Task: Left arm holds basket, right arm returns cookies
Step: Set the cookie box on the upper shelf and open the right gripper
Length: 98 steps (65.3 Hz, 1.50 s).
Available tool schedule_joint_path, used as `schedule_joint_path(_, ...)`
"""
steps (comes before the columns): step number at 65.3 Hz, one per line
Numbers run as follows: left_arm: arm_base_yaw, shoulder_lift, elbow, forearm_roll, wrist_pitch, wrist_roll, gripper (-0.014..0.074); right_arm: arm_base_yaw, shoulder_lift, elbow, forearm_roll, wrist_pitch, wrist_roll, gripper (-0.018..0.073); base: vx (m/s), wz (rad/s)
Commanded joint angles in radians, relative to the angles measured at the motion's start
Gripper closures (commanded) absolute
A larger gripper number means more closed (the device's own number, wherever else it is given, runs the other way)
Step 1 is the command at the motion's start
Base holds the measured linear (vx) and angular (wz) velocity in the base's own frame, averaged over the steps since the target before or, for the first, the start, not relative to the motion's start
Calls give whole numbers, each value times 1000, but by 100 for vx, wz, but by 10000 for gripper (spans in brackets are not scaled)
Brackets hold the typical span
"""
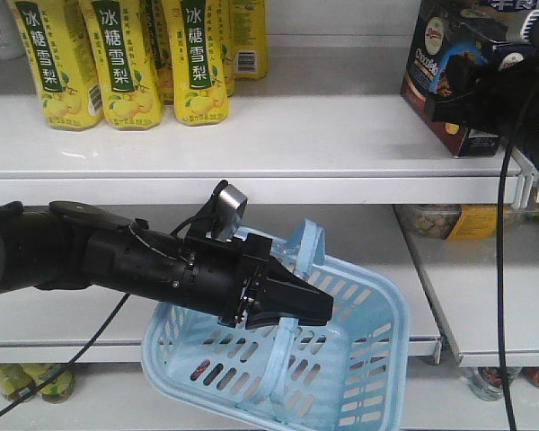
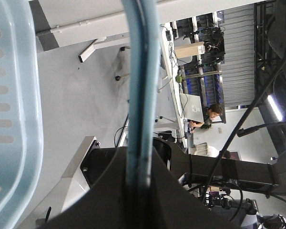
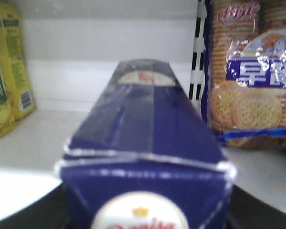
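The left arm's wedge-shaped black gripper (image 1: 292, 301) pinches a loop handle of the light blue slotted plastic basket (image 1: 359, 355). The right gripper (image 1: 463, 103) clamps the dark navy "Choco" cookie box (image 1: 449, 54) on the upper white shelf (image 1: 296, 135).

Front view: bright, even light, white shelf (image 1: 251, 135) washed out. Right wrist view: cookies (image 3: 145, 148) box blurred, out of focus; glare on biscuit pack (image 3: 252, 71). Left wrist view: basket handle (image 2: 140, 86) blurred.
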Motion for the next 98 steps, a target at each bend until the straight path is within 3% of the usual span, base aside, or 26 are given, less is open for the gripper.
schedule_joint_path(1,13,-43,-39,-169,-22,3,602,-8,-20,-29,-5,-41,-11,133,0,0)
schedule_joint_path(18,13,-43,-39,-169,-22,3,602,-8,-46,-29,-5,4,-10,17,0,0)
schedule_joint_path(98,13,-43,-39,-169,-22,3,602,-8,-463,15,-6,491,-14,16,0,0)
